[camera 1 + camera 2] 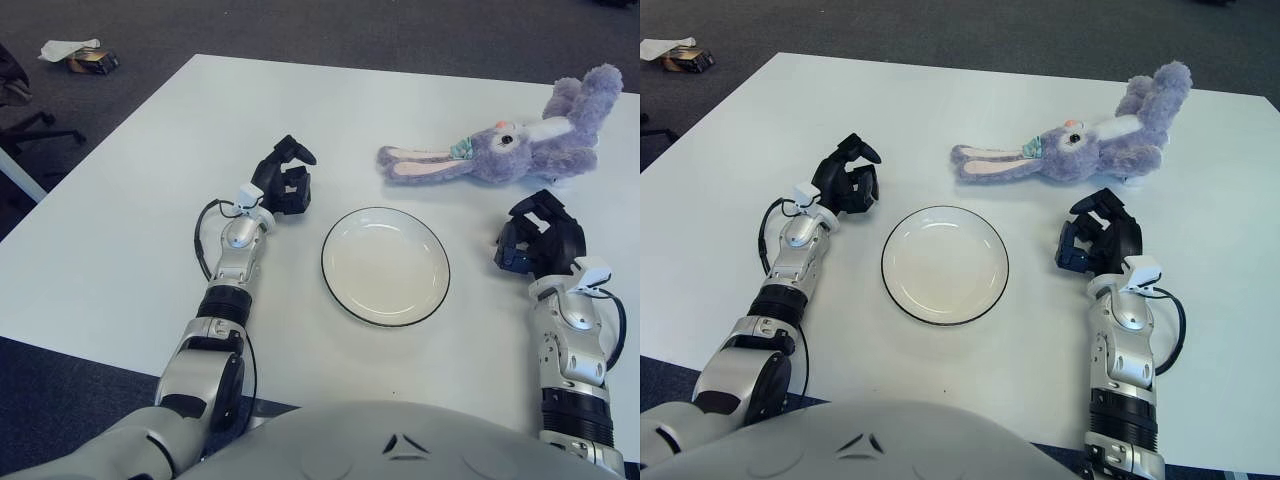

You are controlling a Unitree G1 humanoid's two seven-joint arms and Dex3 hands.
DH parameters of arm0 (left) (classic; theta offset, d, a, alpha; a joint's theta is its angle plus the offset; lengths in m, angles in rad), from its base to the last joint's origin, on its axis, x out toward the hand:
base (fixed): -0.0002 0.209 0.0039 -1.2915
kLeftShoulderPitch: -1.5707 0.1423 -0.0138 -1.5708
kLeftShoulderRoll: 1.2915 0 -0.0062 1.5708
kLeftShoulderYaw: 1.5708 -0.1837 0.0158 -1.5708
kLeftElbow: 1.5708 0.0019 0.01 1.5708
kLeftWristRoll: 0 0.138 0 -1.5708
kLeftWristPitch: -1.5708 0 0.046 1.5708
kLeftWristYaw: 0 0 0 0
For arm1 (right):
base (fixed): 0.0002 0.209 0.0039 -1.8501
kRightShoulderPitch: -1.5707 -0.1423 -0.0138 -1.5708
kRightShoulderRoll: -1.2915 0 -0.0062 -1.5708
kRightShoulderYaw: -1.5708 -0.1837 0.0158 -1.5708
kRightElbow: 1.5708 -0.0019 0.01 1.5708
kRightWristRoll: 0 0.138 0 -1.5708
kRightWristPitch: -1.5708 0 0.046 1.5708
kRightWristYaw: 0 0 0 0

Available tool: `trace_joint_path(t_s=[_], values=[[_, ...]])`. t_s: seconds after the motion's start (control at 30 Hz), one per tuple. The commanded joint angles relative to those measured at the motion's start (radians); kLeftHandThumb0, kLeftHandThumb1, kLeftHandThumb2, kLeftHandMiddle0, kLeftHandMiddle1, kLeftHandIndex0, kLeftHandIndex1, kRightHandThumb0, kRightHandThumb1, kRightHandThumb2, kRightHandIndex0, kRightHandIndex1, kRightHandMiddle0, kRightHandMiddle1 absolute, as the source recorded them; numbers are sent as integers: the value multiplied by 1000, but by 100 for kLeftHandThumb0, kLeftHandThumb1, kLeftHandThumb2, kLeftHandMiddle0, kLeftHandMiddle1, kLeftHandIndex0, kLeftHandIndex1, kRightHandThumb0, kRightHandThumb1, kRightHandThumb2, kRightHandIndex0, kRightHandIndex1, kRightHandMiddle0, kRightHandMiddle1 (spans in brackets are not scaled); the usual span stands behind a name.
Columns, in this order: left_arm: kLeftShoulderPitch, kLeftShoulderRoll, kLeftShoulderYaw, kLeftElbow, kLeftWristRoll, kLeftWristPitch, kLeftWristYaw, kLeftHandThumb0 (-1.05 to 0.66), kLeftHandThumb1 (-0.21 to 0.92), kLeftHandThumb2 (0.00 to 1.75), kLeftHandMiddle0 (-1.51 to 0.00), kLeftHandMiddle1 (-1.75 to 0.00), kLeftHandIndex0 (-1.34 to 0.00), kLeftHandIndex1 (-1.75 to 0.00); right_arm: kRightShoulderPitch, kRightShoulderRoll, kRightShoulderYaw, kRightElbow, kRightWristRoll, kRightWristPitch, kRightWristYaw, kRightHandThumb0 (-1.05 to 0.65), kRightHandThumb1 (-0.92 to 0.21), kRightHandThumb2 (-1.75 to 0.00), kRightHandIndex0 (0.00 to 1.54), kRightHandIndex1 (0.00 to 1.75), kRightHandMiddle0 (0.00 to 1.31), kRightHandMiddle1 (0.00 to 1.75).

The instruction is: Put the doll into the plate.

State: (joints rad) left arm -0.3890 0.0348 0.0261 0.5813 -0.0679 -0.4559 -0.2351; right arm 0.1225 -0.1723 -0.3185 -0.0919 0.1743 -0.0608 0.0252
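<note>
Right hand: we see our black three-finger right hand (538,243) over the white table top (130,220), right of the plate and just short of the doll; its fingers are curled inward and grasp nothing.
Left hand: our black three-finger left hand (283,178) shows left of the plate, near its upper left edge, fingers bent in a loose curl with nothing between them.
Doll: the purple plush rabbit doll (520,140) lies on its side on the table beyond the plate, toward the far right, its long pink-lined ears (420,162) stretched toward the left and its feet pointing up toward the far right edge. We see it apart from both hands and outside the plate.
Plate: the round white plate with a thin dark rim (385,266) sits empty between our two hands.
Floor: a small pile of crumpled white and brown clutter (80,55) lies on the dark carpet beyond the table's far left corner.
</note>
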Motion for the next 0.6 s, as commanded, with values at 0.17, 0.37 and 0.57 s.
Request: trace_joint_path(t_s=[0.17, 0.37, 0.57], values=[[70, -11, -7, 33, 16, 14, 31, -42, 52, 106, -100, -175, -45, -175, 17, -32, -29, -60, -31, -11, -6, -1, -18, -148, 74, 175, 46, 173], [70, -12, -10, 37, 25, 5, 46, -42, 52, 106, -100, -175, -45, -175, 11, -63, -31, -71, -132, -64, -39, -1, -23, -143, 71, 174, 42, 174], [71, -17, -14, 41, 35, -1, 60, -42, 52, 107, -100, -175, -46, -175, 6, -124, -22, -84, -288, -97, -79, -1, -24, -142, 68, 174, 42, 174]])
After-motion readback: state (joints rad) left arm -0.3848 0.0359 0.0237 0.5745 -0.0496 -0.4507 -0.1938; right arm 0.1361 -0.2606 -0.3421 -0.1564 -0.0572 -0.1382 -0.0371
